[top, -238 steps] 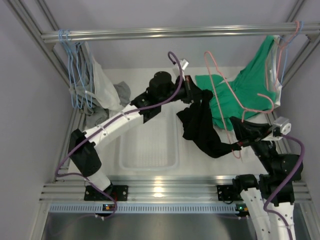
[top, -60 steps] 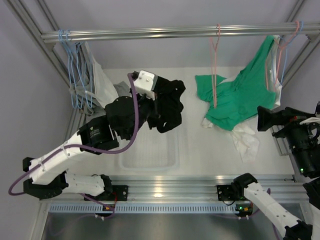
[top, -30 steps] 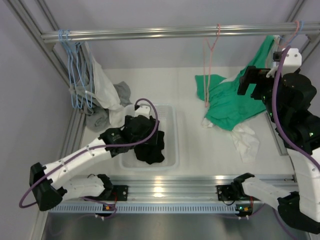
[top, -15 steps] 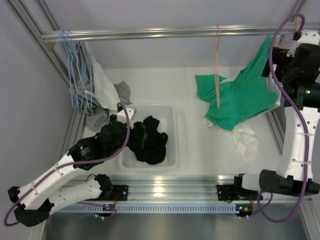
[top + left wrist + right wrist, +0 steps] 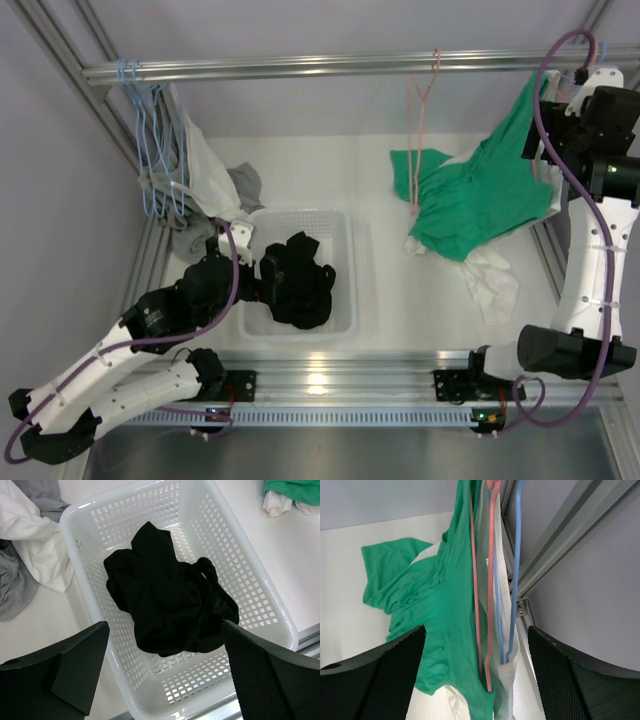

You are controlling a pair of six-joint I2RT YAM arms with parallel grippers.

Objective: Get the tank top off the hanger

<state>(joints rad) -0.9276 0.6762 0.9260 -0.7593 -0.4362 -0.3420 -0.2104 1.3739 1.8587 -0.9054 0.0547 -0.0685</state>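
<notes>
Left wrist: black tank top [image 5: 165,605] lies bunched in the basket [image 5: 280,625]. Left gripper [image 5: 165,630] is spread wide above it, holding nothing. Right gripper [image 5: 476,630] is also gaping and empty, close to the green shirt [image 5: 430,610] and pink hanger [image 5: 490,605]. Risk: any advance snags those. Only top external shows the bare hanger [image 5: 418,140] on the rail [image 5: 300,68].

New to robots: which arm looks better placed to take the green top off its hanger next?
Probably right: the right gripper, open, faces the green top and its pink hanger; the left gripper hangs over the basket.
</notes>
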